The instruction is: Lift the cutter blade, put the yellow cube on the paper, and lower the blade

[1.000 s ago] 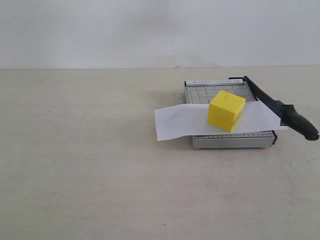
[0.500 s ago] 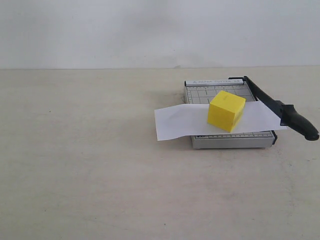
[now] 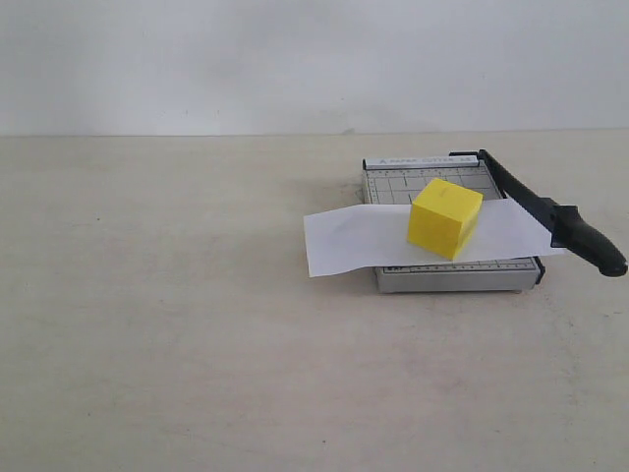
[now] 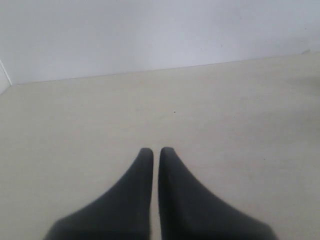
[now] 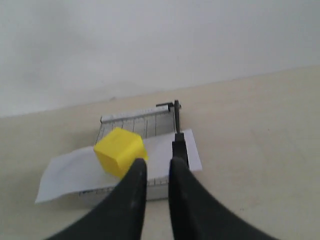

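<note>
On the bench [image 3: 177, 324], toward the right of the exterior view, sits the grey trimmer [image 3: 447, 279] with the paper [image 3: 344, 241] laid across it; the yellow cube [image 3: 444, 218] rests on the paper over the board, just beside the cutter blade [image 3: 526, 202]; the blade stands raised at the trimmer's right edge and crosses over the paper's end; its thick handle [image 3: 595, 251] juts past the front corner. The blade is not yet pressed home.

Neither arm shows in the exterior view; the left pincer [image 4: 152, 151] is closed and empty over bare bench; the right pincer [image 5: 156, 166] stands narrowly parted, holding nothing, facing the trimmer but apart from it.

By my judgement the cube looks placed but the blade is still up, and the task is close to done; the step in hand is likely to lower the blade. To do it well, the right pincer should come at the handle from above and press straight down on the thick end only; it should avoid nudging the cube or dragging the paper, and lift away cleanly afterwards.
</note>
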